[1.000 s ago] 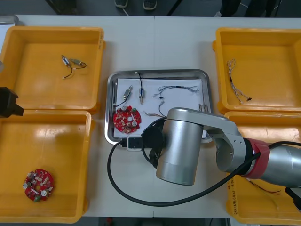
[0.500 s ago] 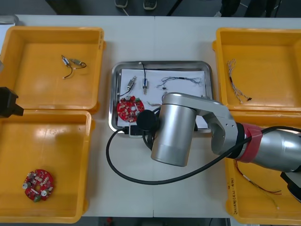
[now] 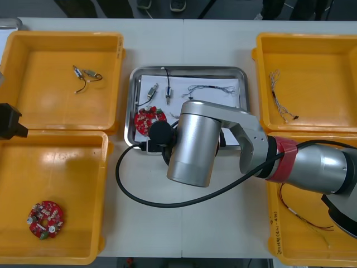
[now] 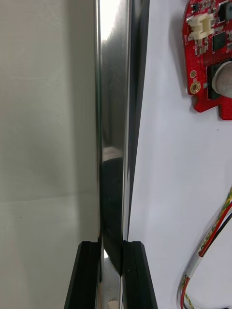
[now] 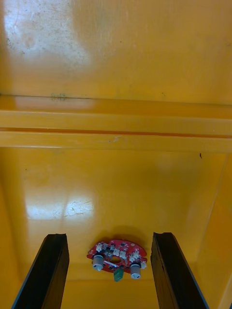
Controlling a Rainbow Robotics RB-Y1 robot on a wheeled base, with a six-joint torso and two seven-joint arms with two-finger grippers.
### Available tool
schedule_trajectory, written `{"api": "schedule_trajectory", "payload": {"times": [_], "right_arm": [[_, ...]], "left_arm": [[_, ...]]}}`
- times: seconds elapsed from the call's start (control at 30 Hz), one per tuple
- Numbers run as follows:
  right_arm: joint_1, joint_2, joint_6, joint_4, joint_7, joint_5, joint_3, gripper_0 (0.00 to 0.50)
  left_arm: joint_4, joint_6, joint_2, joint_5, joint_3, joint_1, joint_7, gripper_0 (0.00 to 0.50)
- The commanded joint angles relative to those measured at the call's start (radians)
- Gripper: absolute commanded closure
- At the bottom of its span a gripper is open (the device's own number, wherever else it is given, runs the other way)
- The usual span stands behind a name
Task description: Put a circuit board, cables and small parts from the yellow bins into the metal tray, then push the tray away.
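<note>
Nearest you, your left gripper [image 5: 108, 236] hangs spread wide over the near left yellow bin [image 5: 116, 183], a spare circuit board [image 5: 117, 253] lying on its floor below the fingers. Farther out, your right gripper [image 4: 111, 246] pinches the near rim of the metal tray [image 3: 134, 106], which sits between the bins holding a red circuit board [image 3: 146, 119], cables [image 3: 209, 89] and small metal parts [image 3: 152, 92]. Pushing off-centre from that thin rim could, I judge, skew the tray into the left bins or let the fingers slip off.
</note>
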Motion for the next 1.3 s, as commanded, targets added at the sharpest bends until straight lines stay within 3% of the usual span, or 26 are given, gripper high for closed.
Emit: {"api": "schedule_trajectory", "payload": {"times": [0.03,1.3], "right_arm": [[-0.079,0.022,-0.007,0.005,-0.028,-0.008,0.049,0.5],[-0.275,0.031,-0.04,0.193,-0.013,-0.009,0.058,0.5]], "left_arm": [[-0.016,0.007,0.046,0.008,0.031,0.016,-0.072,0.0],[-0.016,0.007,0.046,0.008,0.031,0.016,-0.072,0.0]]}}
